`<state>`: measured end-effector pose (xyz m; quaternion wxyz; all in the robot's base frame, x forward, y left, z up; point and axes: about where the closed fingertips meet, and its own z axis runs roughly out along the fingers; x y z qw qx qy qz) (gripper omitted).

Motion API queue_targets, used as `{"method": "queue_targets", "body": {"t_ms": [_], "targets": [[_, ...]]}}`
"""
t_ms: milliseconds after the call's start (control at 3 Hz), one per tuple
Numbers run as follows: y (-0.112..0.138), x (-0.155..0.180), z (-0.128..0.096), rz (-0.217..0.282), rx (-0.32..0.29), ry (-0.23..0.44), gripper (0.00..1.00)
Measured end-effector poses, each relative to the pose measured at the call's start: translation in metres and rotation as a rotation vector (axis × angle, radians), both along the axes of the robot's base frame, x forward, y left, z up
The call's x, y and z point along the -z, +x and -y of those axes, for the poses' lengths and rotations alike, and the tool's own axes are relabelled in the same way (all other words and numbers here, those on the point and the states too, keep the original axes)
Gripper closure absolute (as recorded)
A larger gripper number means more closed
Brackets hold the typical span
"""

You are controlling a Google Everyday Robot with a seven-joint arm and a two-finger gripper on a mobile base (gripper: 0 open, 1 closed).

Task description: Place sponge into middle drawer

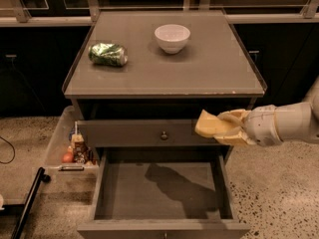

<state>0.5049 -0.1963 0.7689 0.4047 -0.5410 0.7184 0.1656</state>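
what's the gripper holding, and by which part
The sponge, pinched at its right end by the gripper, above the open drawer's right side.

The pincer [225, 129], clasping the sponge [206, 126], hangs above the right side of the middle drawer [149, 198].

Only one camera here: it sits high in front of the cabinet [199, 68], tilted down and close enough that the cabinet fills the frame. The gripper [224, 128] pokes in from the right, clutching the sponge [208, 125] by the cabinet's front right corner.

Pale-yellow sponge [207, 126], gripped by the claw [225, 128], hangs over the open middle drawer [124, 199].
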Motion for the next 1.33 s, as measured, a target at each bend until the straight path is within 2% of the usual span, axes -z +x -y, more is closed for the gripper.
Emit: {"method": "queue_targets", "body": {"t_ms": [333,667,1000,1333], "targets": [[0.004,0.017,-0.007,-0.015,0.005,-0.035,1.00],[0.005,0.085,-0.015,-0.110,0.031,-0.071,1.00],[0.002,0.154,-0.015,-0.171,0.041,-0.082,1.00],[0.005,0.212,-0.006,-0.185,0.032,-0.078,1.00]]}}
